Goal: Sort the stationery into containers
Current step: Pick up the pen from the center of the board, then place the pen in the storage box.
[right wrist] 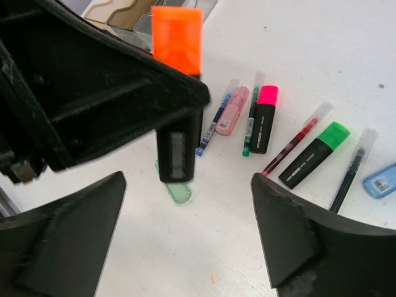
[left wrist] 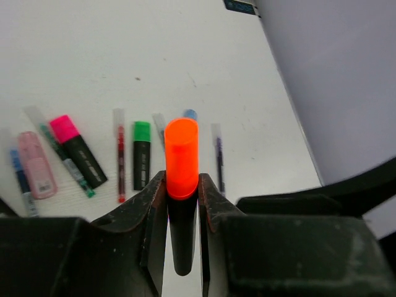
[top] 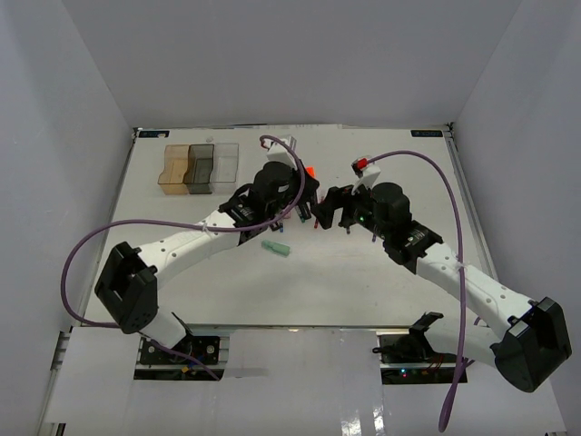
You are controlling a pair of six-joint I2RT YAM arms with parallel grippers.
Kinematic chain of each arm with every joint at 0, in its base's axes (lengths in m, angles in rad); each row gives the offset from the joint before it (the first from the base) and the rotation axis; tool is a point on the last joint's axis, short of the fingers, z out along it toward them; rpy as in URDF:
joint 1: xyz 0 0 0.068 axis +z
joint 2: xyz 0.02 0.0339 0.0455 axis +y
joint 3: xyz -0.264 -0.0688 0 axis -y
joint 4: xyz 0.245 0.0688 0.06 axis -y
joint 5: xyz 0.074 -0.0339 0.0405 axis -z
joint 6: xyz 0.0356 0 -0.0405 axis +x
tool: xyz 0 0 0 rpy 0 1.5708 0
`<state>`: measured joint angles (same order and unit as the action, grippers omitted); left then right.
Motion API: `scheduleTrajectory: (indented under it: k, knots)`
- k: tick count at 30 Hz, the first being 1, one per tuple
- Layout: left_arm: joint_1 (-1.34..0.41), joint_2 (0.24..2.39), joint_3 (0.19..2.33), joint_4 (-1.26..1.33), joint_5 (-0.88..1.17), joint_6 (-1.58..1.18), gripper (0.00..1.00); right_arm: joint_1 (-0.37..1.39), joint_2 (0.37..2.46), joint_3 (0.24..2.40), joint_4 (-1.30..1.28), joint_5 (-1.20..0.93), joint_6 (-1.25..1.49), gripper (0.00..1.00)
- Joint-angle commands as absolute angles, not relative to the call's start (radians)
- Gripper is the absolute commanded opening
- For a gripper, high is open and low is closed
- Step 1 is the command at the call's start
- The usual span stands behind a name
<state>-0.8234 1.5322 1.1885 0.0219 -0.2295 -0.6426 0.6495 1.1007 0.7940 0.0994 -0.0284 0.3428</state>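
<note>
**Orange highlighter pinched in the left gripper, right gripper spread beside it**

We see the left gripper (left wrist: 182, 204) pressed onto the black barrel of the orange-capped highlighter (left wrist: 181, 158). The marker stands upright, cap above the fingers, and appears lifted off the table (top: 363, 282). The right gripper (right wrist: 185, 210) faces it with jaws wide apart, holding nothing.

Hazards, as we judge them:
- The pinch sits just under the cap on a smooth barrel, so a quick swing could let the marker pivot or slide out.
- The right gripper's fingers flank the marker, so a sideways exit could clip one of them.
- Below and ahead of the left gripper lie a pink-capped highlighter (left wrist: 77, 148), a green-capped highlighter (left wrist: 142, 154), a red pen (left wrist: 120, 154) and a mint piece (right wrist: 176, 189). A low pass would scatter them.
- The three joined bins (top: 197, 168) are narrow, so a tilted release could catch a rim.

Room: bare table lies between the left gripper and the bins, which sit well to its left near the far table edge. The enclosure wall (top: 64, 109) stands beyond them. The purple cable (top: 86, 245) loops over the arm.
</note>
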Motion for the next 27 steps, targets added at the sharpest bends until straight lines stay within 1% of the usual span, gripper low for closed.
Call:
scheduleTrajectory:
  k: [1, 2, 3, 5, 6, 8, 9, 11, 12, 14, 15, 18, 19, 23, 27]
  knots:
    - [-0.749, 1.457, 1.193, -0.047, -0.313, -0.554, 0.13, 0.653, 1.068, 0.787, 0.071, 0.039, 0.307, 0.94]
    - [-0.72, 1.444, 1.193, -0.089, -0.307, -0.539, 0.13, 0.653, 1.063, 0.781, 0.057, 0.052, 0.299, 0.96]
    - [-0.651, 1.436, 1.2, -0.11, -0.299, -0.517, 0.14, 0.652, 1.057, 0.781, 0.043, 0.064, 0.293, 0.93]
    - [-0.574, 1.425, 1.213, -0.17, -0.281, -0.433, 0.15, 0.652, 1.043, 0.778, 0.002, 0.095, 0.272, 0.9]
    - [-0.501, 1.422, 1.236, -0.188, -0.273, -0.396, 0.15, 0.652, 1.04, 0.775, -0.017, 0.103, 0.265, 0.9]
    - [-0.43, 1.436, 1.264, -0.227, -0.275, -0.275, 0.16, 0.652, 1.031, 0.772, -0.067, 0.12, 0.25, 0.9]
    - [-0.363, 1.448, 1.294, -0.238, -0.273, -0.234, 0.16, 0.65, 1.026, 0.766, -0.077, 0.124, 0.247, 0.9]
    - [-0.298, 1.477, 1.325, -0.255, -0.268, -0.125, 0.17, 0.65, 1.017, 0.755, -0.095, 0.124, 0.239, 0.9]
    - [-0.234, 1.518, 1.341, -0.256, -0.267, -0.095, 0.17, 0.65, 1.014, 0.744, -0.1, 0.124, 0.236, 0.9]
    - [-0.174, 1.574, 1.39, -0.264, -0.264, -0.043, 0.17, 0.65, 1.008, 0.732, -0.107, 0.123, 0.23, 0.9]
    - [-0.116, 1.642, 1.446, -0.276, -0.232, -0.008, 0.17, 0.65, 1.005, 0.721, -0.112, 0.12, 0.224, 0.9]
    - [-0.022, 1.761, 1.569, -0.36, -0.181, 0.029, 0.17, 0.65, 1.002, 0.707, -0.117, 0.091, 0.206, 0.9]
    - [-0.005, 1.838, 1.654, -0.403, -0.149, 0.026, 0.18, 0.65, 0.999, 0.698, -0.117, 0.078, 0.196, 0.9]
    - [0.064, 2.002, 1.823, -0.463, -0.127, 0.038, 0.2, 0.65, 0.989, 0.678, -0.124, 0.049, 0.17, 0.9]
    - [0.097, 2.095, 1.9, -0.489, -0.083, 0.028, 0.21, 0.65, 0.973, 0.658, -0.138, 0.052, 0.16, 0.9]
